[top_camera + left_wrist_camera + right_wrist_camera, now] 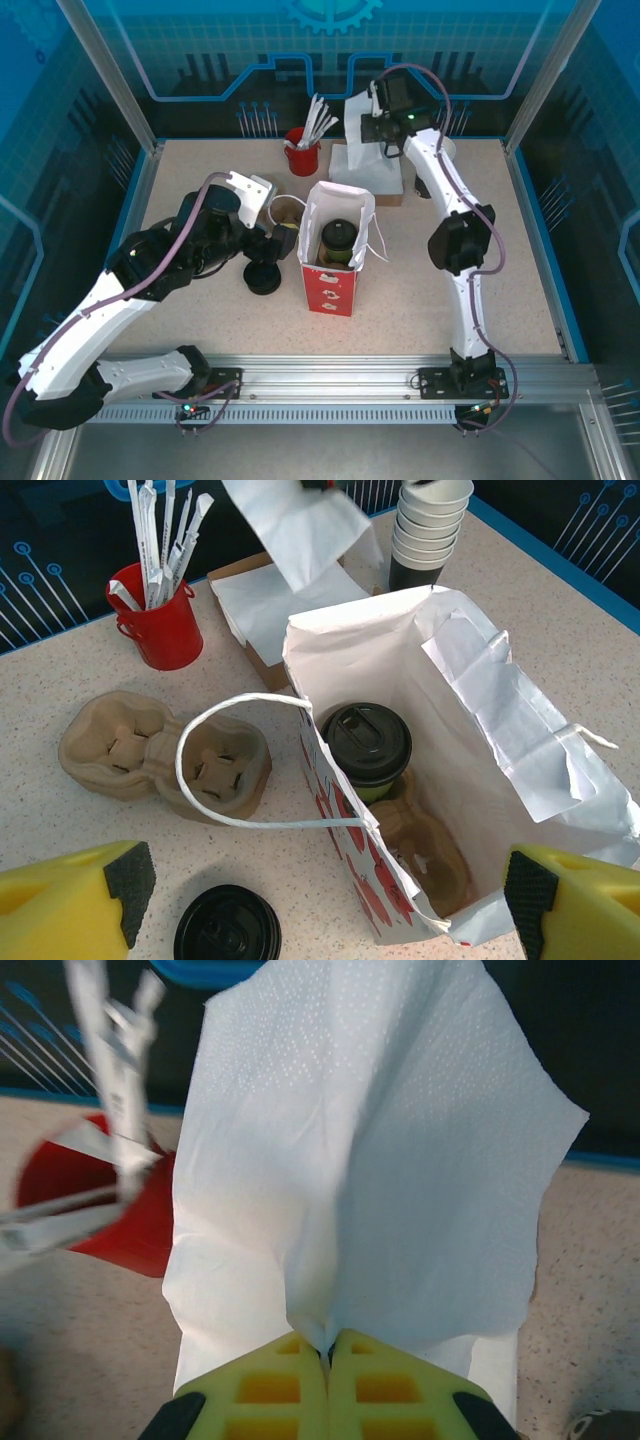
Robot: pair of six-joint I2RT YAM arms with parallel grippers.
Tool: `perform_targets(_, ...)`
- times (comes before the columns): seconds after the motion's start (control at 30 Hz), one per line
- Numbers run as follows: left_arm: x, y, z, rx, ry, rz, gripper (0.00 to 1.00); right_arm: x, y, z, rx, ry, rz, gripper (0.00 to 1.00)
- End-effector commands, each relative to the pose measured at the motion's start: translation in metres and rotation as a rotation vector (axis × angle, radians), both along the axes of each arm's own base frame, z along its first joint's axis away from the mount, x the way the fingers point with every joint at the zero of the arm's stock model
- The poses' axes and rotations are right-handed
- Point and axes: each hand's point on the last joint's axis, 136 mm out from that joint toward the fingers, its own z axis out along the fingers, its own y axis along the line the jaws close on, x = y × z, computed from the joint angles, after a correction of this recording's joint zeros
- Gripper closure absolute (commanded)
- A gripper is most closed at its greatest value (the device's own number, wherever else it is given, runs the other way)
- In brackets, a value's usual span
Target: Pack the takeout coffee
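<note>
One white paper bag with red print [470, 730] stands mid-table, holding one dark paper cup with a round black lid [367, 742] and one brown moulded-pulp cup carrier [425, 845]. A second pulp carrier [160, 755] lies left of it. Near left: one squat stack of black plastic lids [227, 925]. Far side: one red metal bucket [165, 625] of wrapped sticks too bunched to count, one stack of white-rimmed paper cups [428, 525], one pile of white napkins [265, 605], one loose white napkin [370, 1160].
</note>
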Motion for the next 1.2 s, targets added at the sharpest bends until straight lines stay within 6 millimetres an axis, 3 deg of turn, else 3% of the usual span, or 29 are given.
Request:
perform_targets(0.0,0.007,0.001,-0.002,0.014,-0.017,0.016,0.08,-0.031,0.01,0.055,0.072,-0.043,0.046,0.96)
perform_targets(0.33,0.02,-0.007,-0.012,0.007,0.009,0.03,0.08,-0.114,0.024,0.159,0.353,-0.081,0.135,1.0)
perform_targets(0.53,0.033,-0.004,-0.026,-0.062,0.096,0.094,0.1,-0.16,0.043,0.195,0.58,-0.024,0.199,0.99)
perform_targets(0.9,0.049,-0.013,-0.048,-0.238,0.229,0.114,0.12,-0.232,0.079,0.213,0.806,0.118,0.305,1.0)
perform_targets(1.17,0.061,-0.026,-0.058,-0.276,0.286,0.104,0.14,-0.265,0.073,0.204,0.832,0.099,0.252,1.0)
